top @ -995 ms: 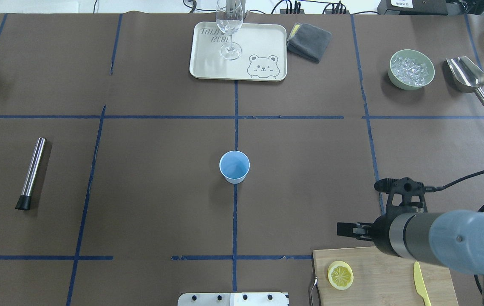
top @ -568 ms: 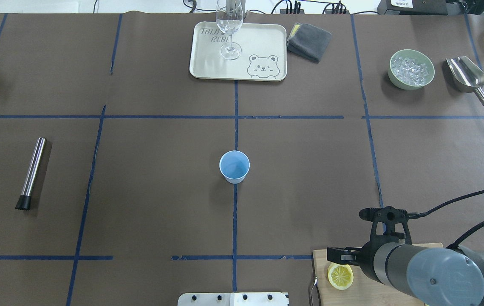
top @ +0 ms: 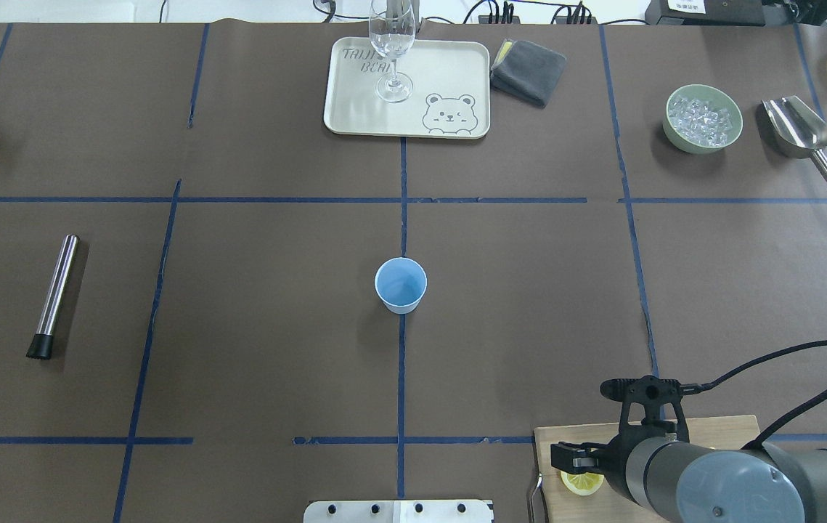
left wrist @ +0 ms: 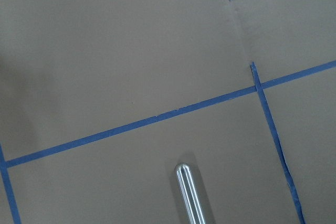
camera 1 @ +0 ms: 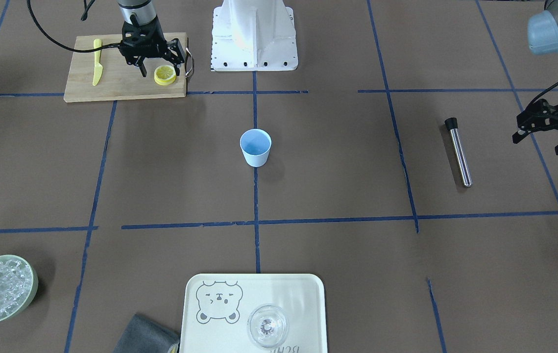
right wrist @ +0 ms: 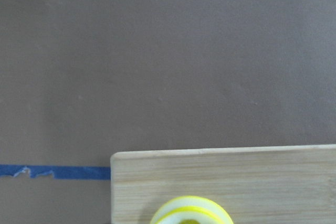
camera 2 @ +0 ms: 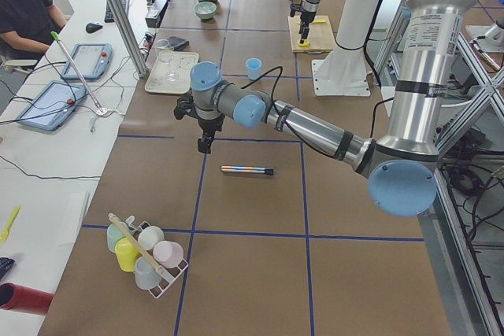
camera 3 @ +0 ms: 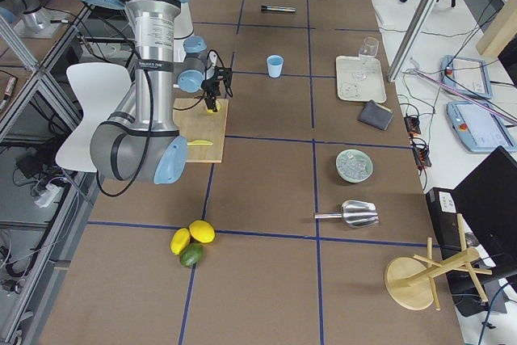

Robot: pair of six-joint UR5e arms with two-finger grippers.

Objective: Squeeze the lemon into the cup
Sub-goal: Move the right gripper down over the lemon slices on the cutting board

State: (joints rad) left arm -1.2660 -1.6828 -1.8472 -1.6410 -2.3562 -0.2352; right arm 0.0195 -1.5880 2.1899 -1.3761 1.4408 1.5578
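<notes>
Clock read on the front-facing view, cup at dial centre.

- Cutting board [camera 1: 122, 88]: 10 o'clock. Yellow knife [camera 1: 96, 61] lies flat toward its 9 o'clock end, well apart from the slice.
- Right gripper [camera 1: 161, 67]: pointing down, fingers spread, just over the lemon. Probably set to straddle it for a pick.
- Lemon [camera 1: 165, 74]: flat on the board's 3 o'clock end, not yet gripped.
- Cup [camera 1: 255, 147]: upright, mouth up, mid-table, probably so either arm can reach it.
- Steel rod [camera 1: 457, 152]: 3 o'clock, lying flat.
- Left gripper [camera 1: 539, 145]: beyond the rod, spread, empty, held aside.
</notes>
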